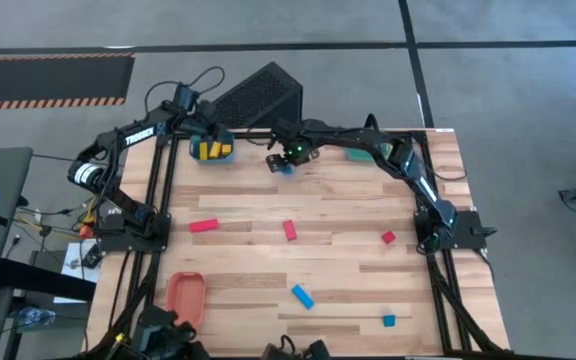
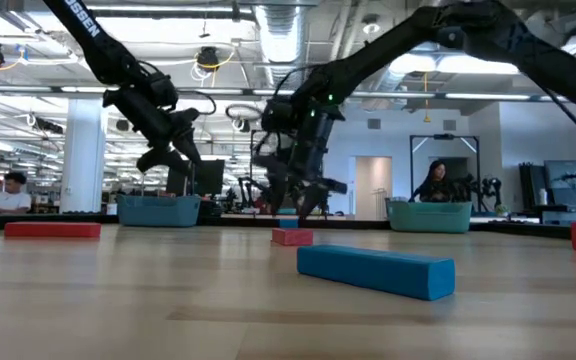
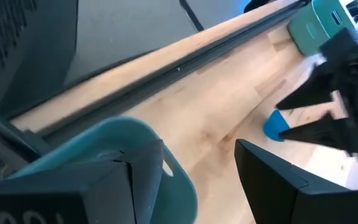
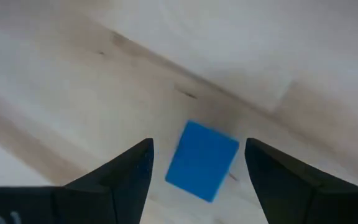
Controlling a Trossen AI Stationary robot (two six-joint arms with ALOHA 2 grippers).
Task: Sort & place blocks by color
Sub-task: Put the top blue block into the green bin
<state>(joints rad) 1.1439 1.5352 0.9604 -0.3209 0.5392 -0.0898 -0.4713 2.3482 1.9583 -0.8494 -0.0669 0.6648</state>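
Left gripper (image 1: 211,138) poised over the teal plastic tray (image 1: 196,152) holding yellow blocks (image 1: 211,151) at the far left of the wooden table (image 1: 338,260), fingers spread and empty. Right gripper (image 4: 199,163) lowered near the far edge's middle, fingers parted either side of a small blue cube (image 4: 202,160) resting on the wood, not touching it. Scattered nearer: red bars (image 1: 203,226), a red cube (image 1: 388,237), a blue bar (image 1: 302,296), a blue cube (image 1: 389,320).

The bench (image 1: 268,250) is pale wood planking, smooth with a soft satin sheen and visible grain. The blue block (image 4: 202,160) looks like matt, smooth plastic. The teal tray (image 3: 114,149) is smooth moulded plastic. The right end effector (image 4: 197,163) has matt black fingers (image 4: 129,171).
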